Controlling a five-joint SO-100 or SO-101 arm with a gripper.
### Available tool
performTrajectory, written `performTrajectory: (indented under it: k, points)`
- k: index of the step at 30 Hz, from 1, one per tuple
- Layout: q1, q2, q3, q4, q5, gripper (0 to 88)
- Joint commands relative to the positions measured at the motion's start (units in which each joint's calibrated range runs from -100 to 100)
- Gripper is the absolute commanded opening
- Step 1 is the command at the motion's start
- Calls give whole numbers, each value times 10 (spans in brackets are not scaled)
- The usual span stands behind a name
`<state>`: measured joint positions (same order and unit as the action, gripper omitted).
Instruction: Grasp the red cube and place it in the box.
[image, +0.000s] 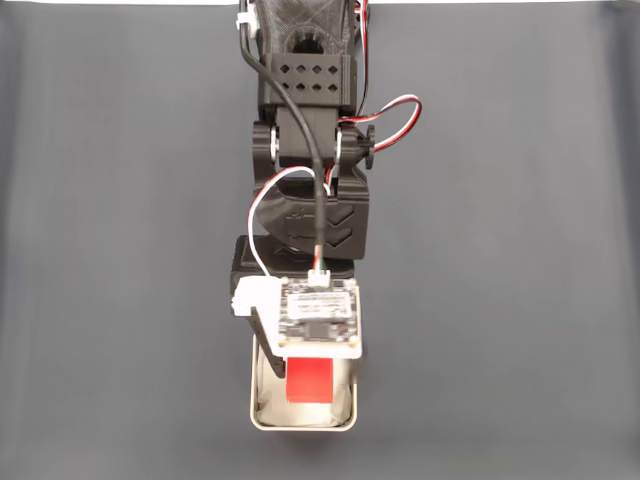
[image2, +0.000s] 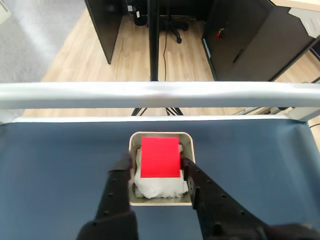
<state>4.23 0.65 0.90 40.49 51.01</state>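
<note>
The red cube (image2: 160, 157) is held in the gripper, above the white crinkly paper (image2: 159, 186) in the box. In the wrist view it is right between the two black fingers (image2: 192, 176) of the gripper (image2: 158, 169), one on each side of it. The jaws look closed on the cube's two sides. In the fixed view the cube (image: 311, 381) peeks out from under the small camera board (image: 318, 315) on the wrist, with the box rim (image: 300, 426) around it.

So the cube is between the jaws and already over the middle of the box (it has no long side, so any way round is fine). My guess is that the next move is just to let go, then go straight up so the fingers do not bump the box walls.

The dark blue mat (image2: 55, 165) lies all around the box. There is tiny print on the camera board, too small to read, and no other writing.
</note>
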Motion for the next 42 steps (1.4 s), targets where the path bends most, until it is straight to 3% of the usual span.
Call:
performTrajectory:
  k: [1,13,40,42]
  points:
    - [1,-11,-18,-2,-10,487]
    - [6,-15,-14,-12,5,527]
    - [12,-29,12,-29,8,525]
    - [12,-30,13,-29,9,496]
